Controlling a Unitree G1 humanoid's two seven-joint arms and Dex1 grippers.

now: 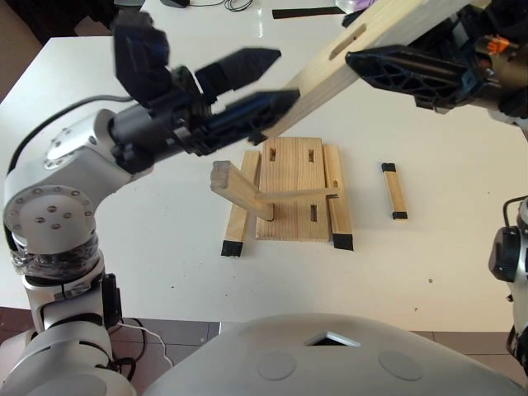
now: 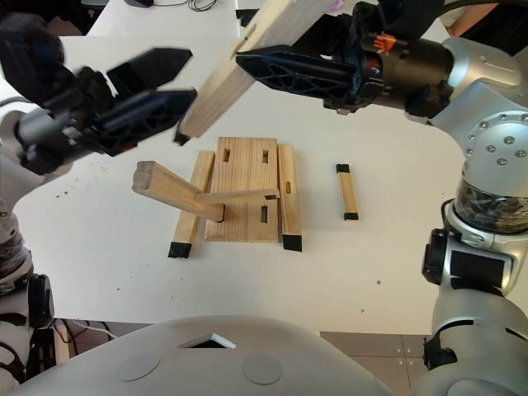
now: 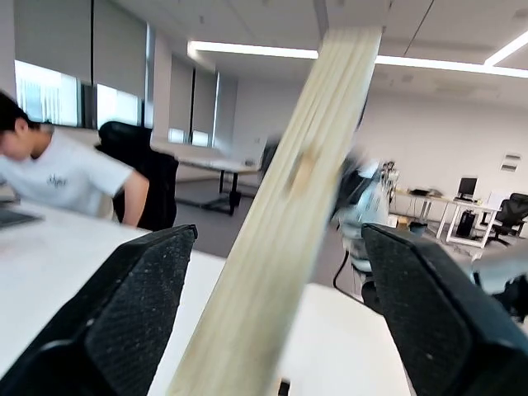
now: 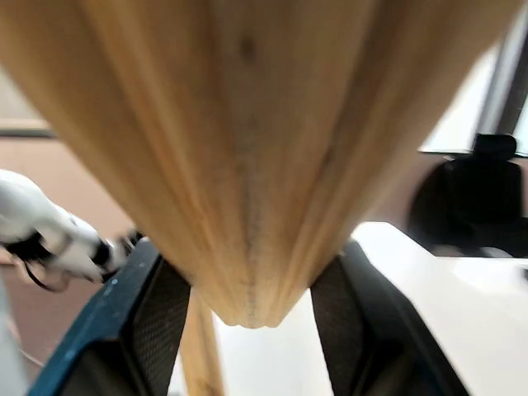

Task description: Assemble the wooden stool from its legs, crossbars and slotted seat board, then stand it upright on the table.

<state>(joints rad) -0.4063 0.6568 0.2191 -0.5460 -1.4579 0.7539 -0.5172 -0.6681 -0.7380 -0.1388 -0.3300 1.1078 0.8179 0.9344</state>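
- The right claw (image 2: 266, 40) is clamped on a slotted leg (image 1: 326, 78), holding it slantwise in the air above the far half of the white surface (image 1: 165, 264).
- The left claw (image 1: 285, 78) is spread open, one finger on each side of that leg's lower end. In the left wrist view the wood runs between the two pads (image 3: 140, 313) with space on both sides.
- The seat board (image 1: 290, 173) lies flat around the middle of the surface, slots facing up.
- A left-hand leg (image 1: 237, 227) and a right-hand leg (image 1: 338, 206) lie flat against the board's two long sides, each with a black tip toward the near edge.
- A leg (image 1: 239, 190) stands up from the board's near left slot, with its outer end raised.
- A thin bar (image 1: 301, 195) runs from it across the board to the right-hand leg (whether either end is seated, I cannot tell).
- A short bar (image 1: 394, 191) with black ends lies by itself toward the right edge, apart from the board.
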